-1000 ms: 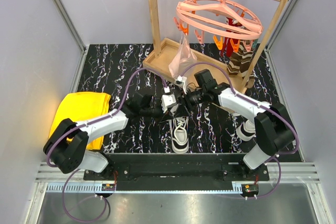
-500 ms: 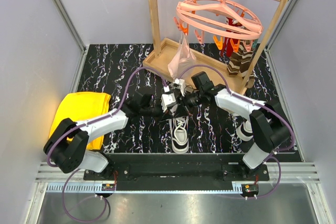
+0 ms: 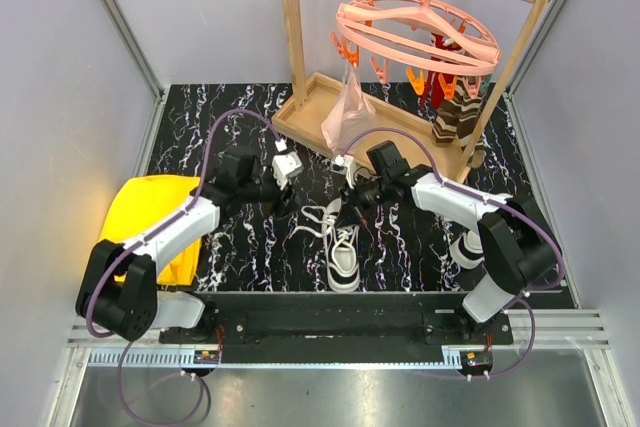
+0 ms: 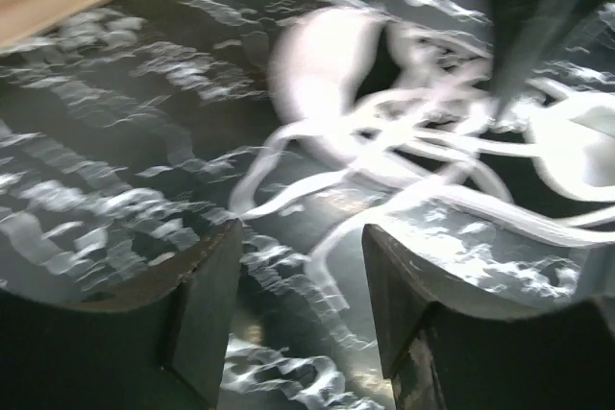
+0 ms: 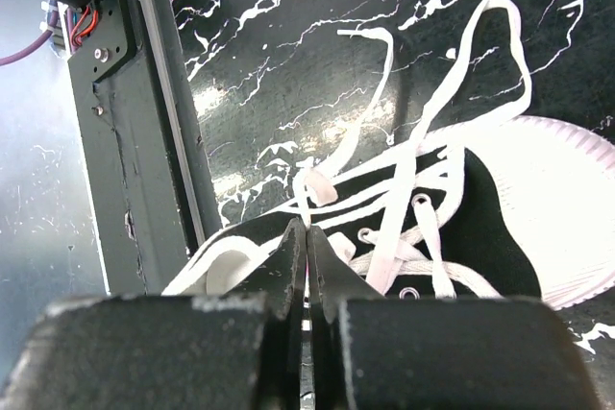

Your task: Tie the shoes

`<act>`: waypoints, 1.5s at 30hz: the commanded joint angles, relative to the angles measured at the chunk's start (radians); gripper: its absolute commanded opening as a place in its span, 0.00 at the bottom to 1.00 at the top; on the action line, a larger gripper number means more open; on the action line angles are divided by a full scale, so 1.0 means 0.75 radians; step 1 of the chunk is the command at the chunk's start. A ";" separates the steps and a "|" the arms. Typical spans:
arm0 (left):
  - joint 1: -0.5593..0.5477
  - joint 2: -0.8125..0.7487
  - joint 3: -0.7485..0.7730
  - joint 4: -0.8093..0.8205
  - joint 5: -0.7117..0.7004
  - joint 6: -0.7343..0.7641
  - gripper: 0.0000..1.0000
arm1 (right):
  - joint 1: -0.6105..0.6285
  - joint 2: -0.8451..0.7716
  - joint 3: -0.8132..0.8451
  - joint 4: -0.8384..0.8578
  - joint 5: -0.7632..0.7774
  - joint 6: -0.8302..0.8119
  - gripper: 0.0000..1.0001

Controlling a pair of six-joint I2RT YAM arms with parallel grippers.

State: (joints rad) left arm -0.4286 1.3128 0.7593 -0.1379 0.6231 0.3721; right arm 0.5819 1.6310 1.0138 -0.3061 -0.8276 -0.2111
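Note:
One black shoe (image 3: 343,252) with white trim stands near the table's front edge, its long laces (image 3: 308,220) loose to its left. The second shoe (image 3: 467,245) is partly hidden behind the right arm. My right gripper (image 3: 348,211) is over the first shoe's opening. In the right wrist view the right gripper (image 5: 307,229) is shut on a white lace (image 5: 314,189) above the black tongue (image 5: 461,237). My left gripper (image 3: 283,185) is left of the shoe, apart from it. The left wrist view is blurred: the left gripper (image 4: 303,271) is open and empty, with tangled laces (image 4: 384,141) beyond it.
A yellow cloth (image 3: 150,212) lies at the left under the left arm. A wooden rack with a tray base (image 3: 305,117) stands at the back. It carries a pink clip hanger (image 3: 415,37), a plastic bag (image 3: 347,112) and brown striped socks (image 3: 455,119).
My left gripper has opened, let go of the lace and drawn back to the left, away from the shoe. My right gripper has shut on a lace over the shoe.

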 commanded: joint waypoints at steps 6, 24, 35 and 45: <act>0.001 0.299 0.284 -0.196 0.020 0.374 0.58 | 0.012 -0.048 0.010 0.028 0.007 -0.033 0.00; -0.026 0.657 0.558 -0.718 -0.084 1.486 0.59 | 0.009 -0.041 0.008 0.026 0.017 -0.035 0.00; -0.087 0.710 0.626 -0.767 -0.166 1.539 0.61 | 0.009 -0.025 0.015 0.032 0.019 -0.040 0.00; -0.177 0.763 0.679 -0.837 -0.199 1.574 0.54 | 0.009 -0.023 0.015 0.032 0.028 -0.054 0.00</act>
State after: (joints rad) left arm -0.5190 1.8599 1.2297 -0.7406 0.5114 1.5120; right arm 0.5804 1.6249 1.0130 -0.3168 -0.8040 -0.2249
